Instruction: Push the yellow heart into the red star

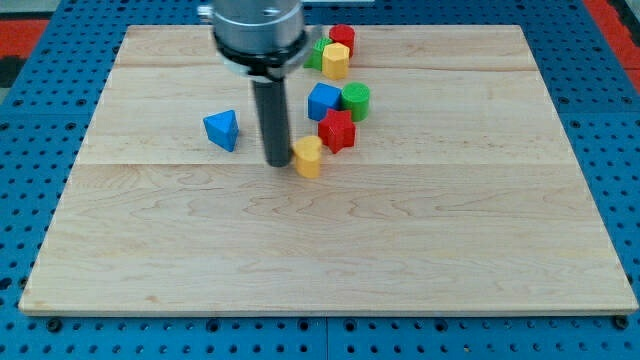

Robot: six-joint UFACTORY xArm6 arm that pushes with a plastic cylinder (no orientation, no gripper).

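The yellow heart (309, 156) lies near the board's middle, a little below and left of the red star (337, 130); the two look to touch or nearly touch. My tip (277, 162) stands right against the yellow heart's left side. The rod rises from there to the arm's head at the view's top.
A blue block (323, 101) and a green cylinder (355, 101) sit just above the red star. Further up are a yellow block (336, 61), a red block (343, 38) and a green block (318, 54). A blue triangle (222, 130) lies left of my rod.
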